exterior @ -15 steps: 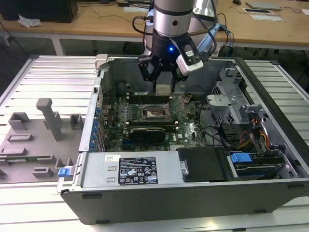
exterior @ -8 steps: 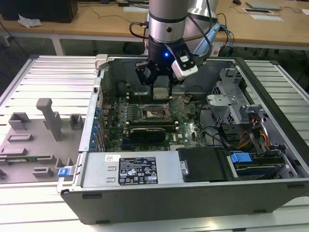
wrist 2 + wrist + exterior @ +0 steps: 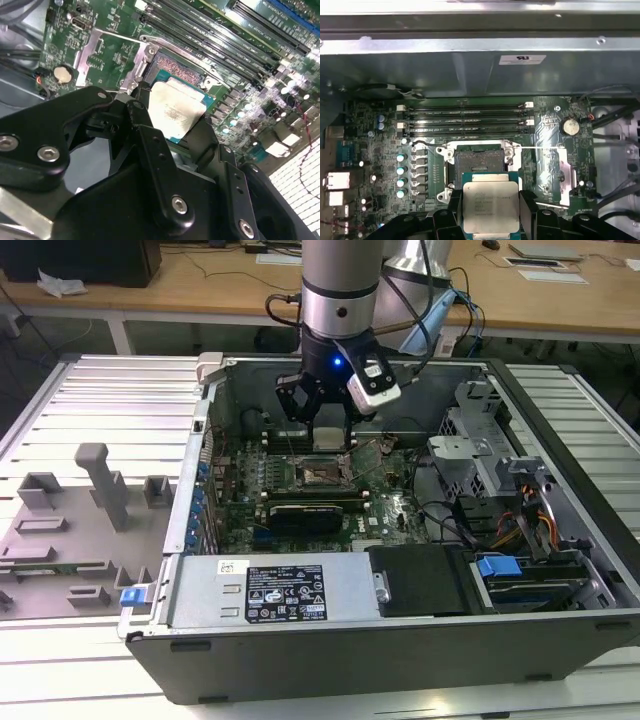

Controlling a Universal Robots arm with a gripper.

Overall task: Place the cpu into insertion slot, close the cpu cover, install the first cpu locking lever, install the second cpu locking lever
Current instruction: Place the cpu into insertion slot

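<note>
Arm is standing over the open computer case (image 3: 400, 660), which is lying on a slatted metal table (image 3: 100, 390).

Gripper (image 3: 330, 432): the black fingers (image 3: 454, 212) are clamping the cpu (image 3: 330, 438) by two opposite edges. The other two edges are hanging free.

Cpu position: it is hovering above the green motherboard (image 3: 390, 510), not seated. In the exterior view it is sitting just above and slightly behind the insertion slot (image 3: 322, 476). In the first wrist view the cpu (image 3: 491, 207) is showing just beside the insertion slot (image 3: 479, 159), overlapping its near rim.

Cpu orientation: it is lying flat, roughly level with the board, with the pale metal top facing up toward the wrist cameras. The part is square, so no long axis is standing out. Its edges are running about parallel to the socket's edges. A thin green border is showing along the edge nearest the socket. In the second wrist view the cpu (image 3: 177, 112) is appearing turned cornerwise, with the gripper (image 3: 170, 125) holding it over the insertion slot (image 3: 177, 70).

Socket: it is lying uncovered, with the dark contact field exposed. The cpu cover (image 3: 565, 172) is swung open to one side, toward the coin cell (image 3: 570, 126). It is also showing in the second wrist view (image 3: 85, 55).

Long black memory slots (image 3: 465, 120) are running parallel to the socket's far edge.
</note>
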